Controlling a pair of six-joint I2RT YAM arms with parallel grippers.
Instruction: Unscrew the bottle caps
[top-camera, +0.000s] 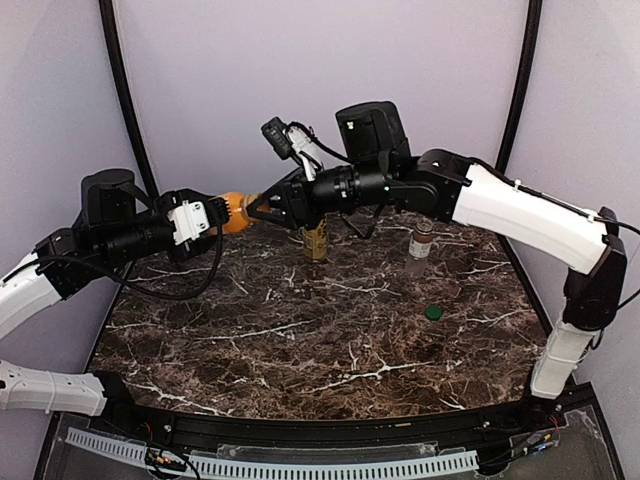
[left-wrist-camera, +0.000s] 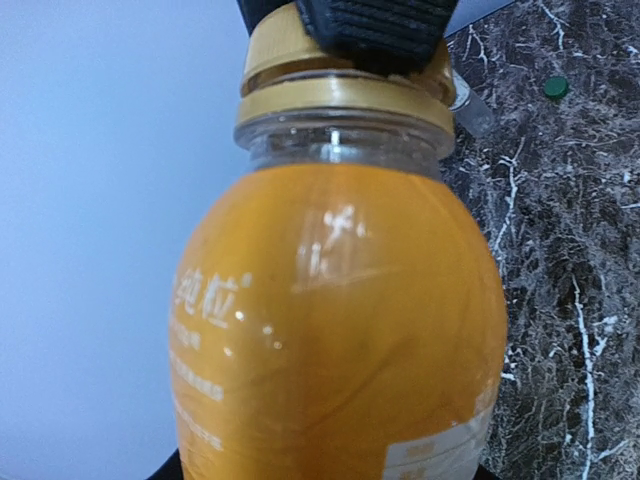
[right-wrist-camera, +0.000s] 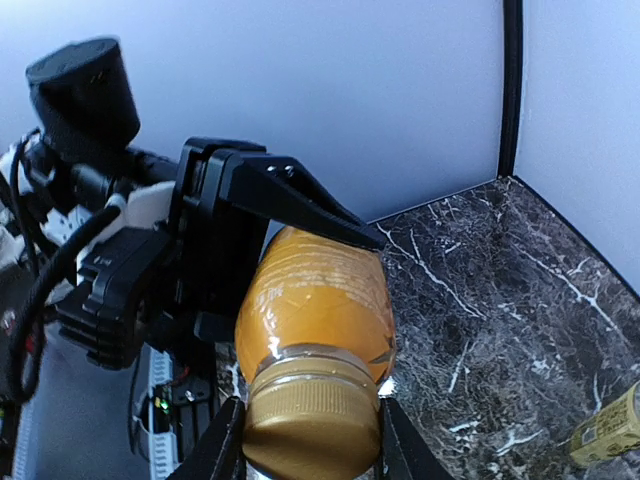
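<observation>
In the top view, the left gripper (top-camera: 224, 214) holds the orange bottle (top-camera: 238, 212) up in the air, over the back left of the worktop (top-camera: 300, 340). The bottle lies on its side. Its bottom points to the left arm and its top points to the right arm. The right gripper (top-camera: 262, 208) meets it there, nose to nose with the left one. So I think the twist has to go round a line that runs sideways from one gripper to the other. The yellow-labelled bottle (top-camera: 315, 240) stands just behind the right arm. The clear brownish bottle (top-camera: 421, 240) stands further right. A small green cap (top-camera: 433, 312) lies alone on the worktop, apart from both. This view is too far off to show the grip on the cap.

The left wrist view looks along the bottle. The orange body fills the picture, so the left gripper's own fingers are hidden. At the far end sits the gold cap (left-wrist-camera: 300, 60), with a black ribbed pad (left-wrist-camera: 375, 25) of the right gripper pressed on it.

The right wrist view shows the other end. The gold cap is close up, and the right gripper is closed on it, one finger tight on each side. Behind it, the left gripper's black fingers (right-wrist-camera: 290, 195) clamp the fat part of the bottle. I cannot tell if the cap is loose yet.
</observation>
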